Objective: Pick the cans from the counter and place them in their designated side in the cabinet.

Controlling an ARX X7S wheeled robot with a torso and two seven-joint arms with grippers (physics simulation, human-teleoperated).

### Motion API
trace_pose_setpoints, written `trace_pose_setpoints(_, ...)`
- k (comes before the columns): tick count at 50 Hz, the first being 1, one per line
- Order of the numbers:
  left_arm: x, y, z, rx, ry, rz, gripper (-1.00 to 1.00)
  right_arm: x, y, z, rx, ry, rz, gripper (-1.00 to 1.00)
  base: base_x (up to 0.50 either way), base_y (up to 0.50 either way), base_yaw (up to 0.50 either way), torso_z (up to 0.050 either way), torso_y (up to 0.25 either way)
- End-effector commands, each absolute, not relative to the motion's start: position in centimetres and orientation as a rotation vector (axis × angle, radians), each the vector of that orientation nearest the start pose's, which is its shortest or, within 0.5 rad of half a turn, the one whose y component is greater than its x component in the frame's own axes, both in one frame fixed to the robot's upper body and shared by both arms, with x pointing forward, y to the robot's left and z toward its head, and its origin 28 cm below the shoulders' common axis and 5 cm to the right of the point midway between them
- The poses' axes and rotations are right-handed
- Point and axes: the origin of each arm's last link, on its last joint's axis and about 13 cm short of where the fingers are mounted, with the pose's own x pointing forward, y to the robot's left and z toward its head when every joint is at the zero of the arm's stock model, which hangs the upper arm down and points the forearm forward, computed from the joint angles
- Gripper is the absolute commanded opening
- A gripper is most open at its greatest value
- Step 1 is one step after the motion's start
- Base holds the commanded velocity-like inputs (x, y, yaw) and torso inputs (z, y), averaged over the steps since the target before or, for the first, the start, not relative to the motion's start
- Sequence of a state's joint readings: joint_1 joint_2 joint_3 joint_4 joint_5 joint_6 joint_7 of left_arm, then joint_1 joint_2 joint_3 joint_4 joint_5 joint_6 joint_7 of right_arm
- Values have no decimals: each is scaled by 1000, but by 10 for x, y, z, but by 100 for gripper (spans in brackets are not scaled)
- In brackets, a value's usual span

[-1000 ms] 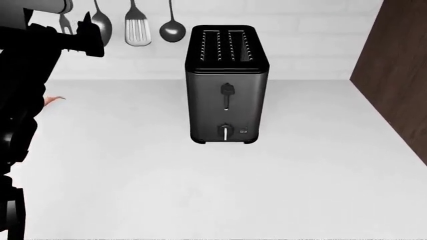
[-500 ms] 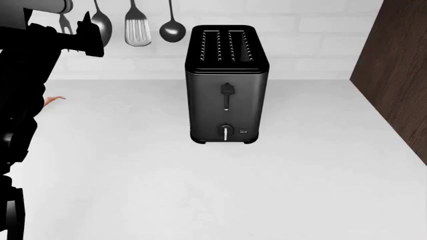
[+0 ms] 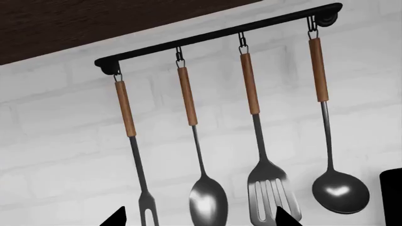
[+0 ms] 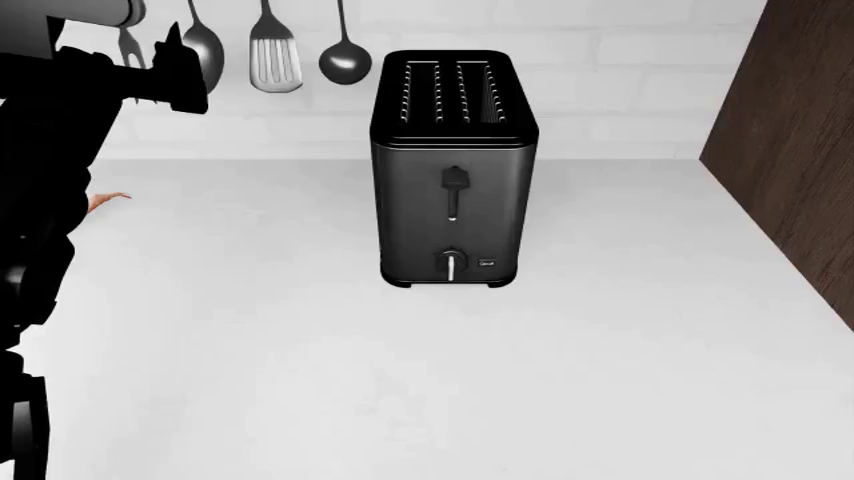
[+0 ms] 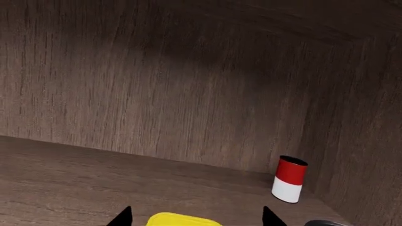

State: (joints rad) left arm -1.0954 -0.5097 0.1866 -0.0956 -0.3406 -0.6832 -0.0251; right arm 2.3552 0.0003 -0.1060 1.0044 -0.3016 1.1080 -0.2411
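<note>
Looking down from the head camera, a wide white table (image 4: 427, 380) fills most of the view, with a tall dark steel toaster (image 4: 454, 170) standing upright near its back edge against a white brick wall (image 4: 627, 70). A dark brown wooden cabinet side (image 4: 794, 150) rises along the right edge. The robot's black left arm (image 4: 60, 170) crowds the left edge, raised in front of hanging utensils. No can shows on the table in this view. The left wrist camera faces the wall, where a black rail (image 3: 220, 34) carries four wooden-handled utensils: a fork (image 3: 135, 155), a spoon (image 3: 207, 202), a slotted spatula (image 3: 270, 193) and a ladle (image 3: 339, 190). The two dark tips of the left gripper (image 3: 197, 221) sit well apart at the frame's edge, so its fingers are spread with nothing between them. The right wrist camera looks into a dark wood cabinet (image 5: 157, 84). A small red and white can (image 5: 289, 179) stands upright on the cabinet shelf (image 5: 56, 179), close to the corner where the back and side walls meet. Nearer the camera, the yellow top of a can (image 5: 182, 220) shows between the two dark tips of the right gripper (image 5: 195, 221); the fingers flank it on both sides, but whether they press on it cannot be told.
</note>
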Motion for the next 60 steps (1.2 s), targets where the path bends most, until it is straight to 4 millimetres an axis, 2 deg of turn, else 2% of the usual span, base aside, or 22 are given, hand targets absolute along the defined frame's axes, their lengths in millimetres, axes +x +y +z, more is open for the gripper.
trace_pose_setpoints(1, 345, 315, 291, 206, -252, 80, 100, 273, -115, 577, -214, -226, -111, 100, -35, 0, 0, 0, 0)
trace_pose_setpoints(52, 346, 315, 291, 209, -254, 59, 100, 273, -115, 577, -214, -226, -111, 100, -493, 22, 0, 0, 0)
trace_pose_setpoints(53, 346, 315, 291, 208, -256, 60, 100, 275, -121, 578, -100, -267, -25, 100, -492, 12, 0, 0, 0)
trace_pose_setpoints(60, 346, 315, 291, 203, -264, 61, 100, 276, -126, 578, -117, -268, -10, 100, -187, 3, 0, 0, 0)
